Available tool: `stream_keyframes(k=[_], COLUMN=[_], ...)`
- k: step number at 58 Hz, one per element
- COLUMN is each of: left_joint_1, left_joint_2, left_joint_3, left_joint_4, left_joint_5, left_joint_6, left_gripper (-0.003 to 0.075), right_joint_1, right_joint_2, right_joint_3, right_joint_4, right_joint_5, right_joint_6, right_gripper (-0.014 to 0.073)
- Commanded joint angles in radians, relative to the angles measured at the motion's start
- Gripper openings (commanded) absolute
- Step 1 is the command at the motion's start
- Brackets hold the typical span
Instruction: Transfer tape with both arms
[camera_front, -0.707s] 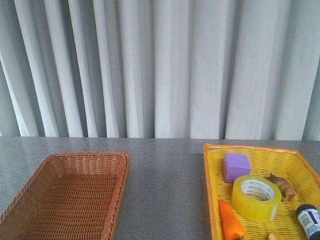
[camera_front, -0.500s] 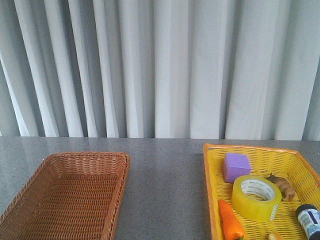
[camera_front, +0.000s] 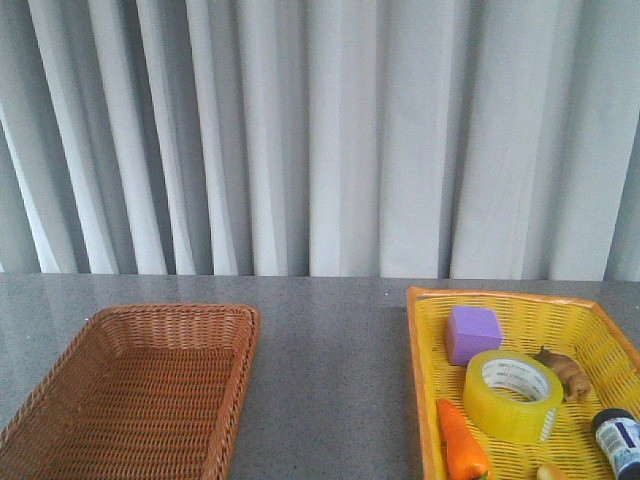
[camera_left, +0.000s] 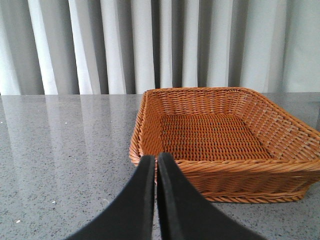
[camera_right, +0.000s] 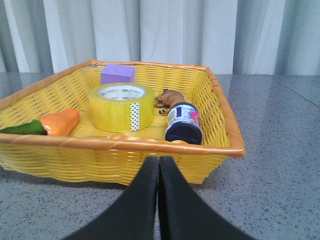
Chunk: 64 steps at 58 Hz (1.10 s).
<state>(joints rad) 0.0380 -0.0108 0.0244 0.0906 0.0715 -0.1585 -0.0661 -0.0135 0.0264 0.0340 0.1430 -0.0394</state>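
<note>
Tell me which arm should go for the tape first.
Right, probably. The right gripper, shut, faces the yellow basket where the tape lies. The left gripper faces only the brown basket.

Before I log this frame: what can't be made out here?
- Arms: outside the front view; only closed fingertips of the left gripper and right gripper show.
- Carrot and bottle: cut by the front view's bottom edge.
- Tape core print: too small to read.
- Brown figure: partly behind the bottle.
</note>
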Motion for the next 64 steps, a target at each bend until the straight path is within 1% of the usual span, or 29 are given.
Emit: stream_keyframes(k=[1,18,25,30,35,39,43,47,50,53,58,61,64], left_joint_1=[0.000,0.000,0.000,0.000,0.000,0.000,0.000,0.000,0.000,0.000,0.000,0.000,0.000], left_joint_2=[-0.016,-0.016,-0.016,-0.016,-0.016,-0.016,-0.016,-0.016,-0.016,-0.014,0.003,0.040,0.104], left_joint_3=[-0.007,-0.007,-0.007,-0.007,-0.007,-0.007,-0.008,-0.022,-0.048,-0.095,-0.215,-0.315,-0.422], left_joint_4=[-0.010,-0.010,-0.010,-0.010,-0.007,-0.014,-0.036,-0.037,-0.037,-0.034,0.017,0.051,0.065], left_joint_5=[-0.078,-0.078,-0.078,-0.078,-0.089,-0.153,-0.249,-0.328,-0.375,-0.403,-0.377,-0.300,-0.216], left_joint_6=[-0.007,-0.007,-0.007,-0.007,-0.001,0.011,-0.003,-0.013,-0.043,-0.075,-0.045,-0.007,-0.003], left_gripper=[-0.0005,-0.0005,-0.0005,-0.0005,-0.0006,-0.0006,-0.0006,-0.0006,-0.0006,-0.0006,-0.0006,-0.0006,-0.0006], right_joint_1=[0.002,0.002,0.002,0.002,0.002,0.002,0.003,0.003,0.003,0.003,0.003,0.003,0.003], right_joint_2=[-0.008,-0.008,-0.008,-0.008,-0.008,-0.008,-0.008,-0.008,-0.008,-0.007,0.013,0.058,0.119], right_joint_3=[0.004,0.003,0.002,0.002,0.002,0.002,0.002,0.000,-0.014,-0.049,-0.152,-0.235,-0.323], right_joint_4=[-0.010,-0.010,-0.010,-0.010,-0.010,-0.010,-0.006,-0.004,-0.010,-0.047,-0.202,-0.301,-0.378], right_joint_5=[-0.073,-0.074,-0.137,-0.204,-0.306,-0.408,-0.520,-0.634,-0.668,-0.679,-0.662,-0.621,-0.571], right_joint_6=[-0.005,-0.005,-0.005,-0.005,-0.005,-0.005,0.013,0.083,0.147,0.213,0.269,0.307,0.361], right_gripper=[-0.0007,-0.0007,-0.0007,-0.0007,-0.0007,-0.0007,-0.0007,-0.0007,-0.0007,-0.0007,-0.0007,-0.0007,-0.0007])
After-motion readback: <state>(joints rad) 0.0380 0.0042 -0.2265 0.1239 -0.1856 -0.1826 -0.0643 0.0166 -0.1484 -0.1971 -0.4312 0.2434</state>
